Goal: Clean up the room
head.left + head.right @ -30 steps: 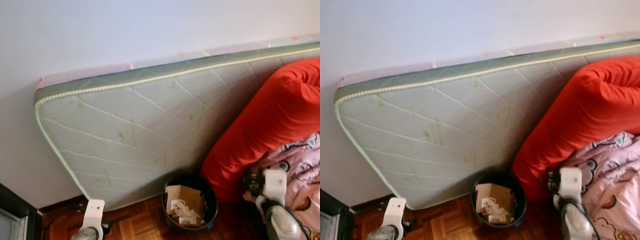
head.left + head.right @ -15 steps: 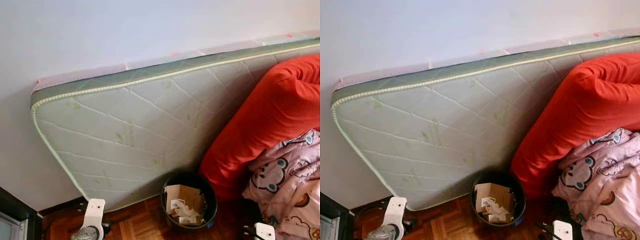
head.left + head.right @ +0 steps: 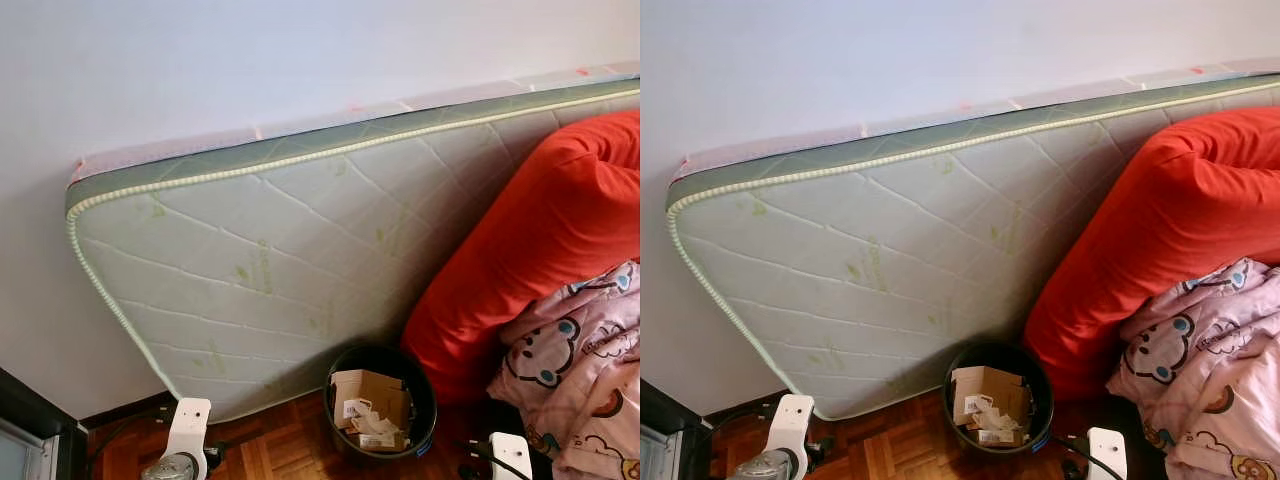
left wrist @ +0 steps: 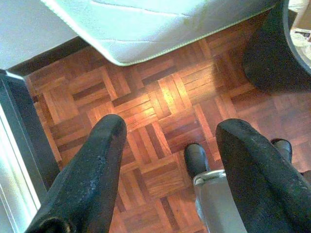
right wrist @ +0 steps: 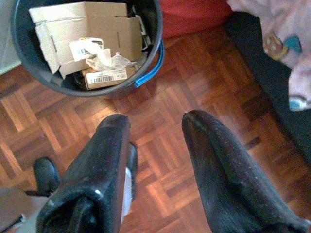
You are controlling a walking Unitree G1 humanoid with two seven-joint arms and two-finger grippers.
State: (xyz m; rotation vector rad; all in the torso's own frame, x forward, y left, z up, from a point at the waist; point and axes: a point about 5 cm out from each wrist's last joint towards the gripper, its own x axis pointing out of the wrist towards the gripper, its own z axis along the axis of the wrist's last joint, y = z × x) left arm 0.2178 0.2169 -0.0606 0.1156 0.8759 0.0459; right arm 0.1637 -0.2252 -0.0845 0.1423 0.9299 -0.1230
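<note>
Standing on the parquet floor [image 4: 165, 111], the black waste bin [image 3: 381, 403] holds flattened cardboard [image 5: 87, 29] and crumpled paper scraps, and sits at the foot of the mattress [image 3: 290, 260], just beside the red cushion [image 3: 530, 250]. The right gripper [image 5: 155, 160] hangs above bare floor with its fingers [image 5: 221, 179] spread and empty; in the right wrist view the bin lies a short way ahead of the fingertips, its round mouth facing upward, a blue handle [image 5: 151, 70] along its near rim. The left gripper [image 4: 170, 165] also hangs low over the floor, fingers [image 4: 90, 179] spread and holding nothing, with the bin's dark wall at the far edge of its view. The right arm is judged the nearer to the bin. A pink printed blanket [image 3: 580, 370] is heaped to the robot's right of the bin, partly resting on the cushion; it is a likely next item to tidy, and it too lies on the right arm's side. The mattress leans on its long edge against the pale wall [image 3: 250, 70], tilted. A dark frame [image 3: 30, 415] stands at the far left.
</note>
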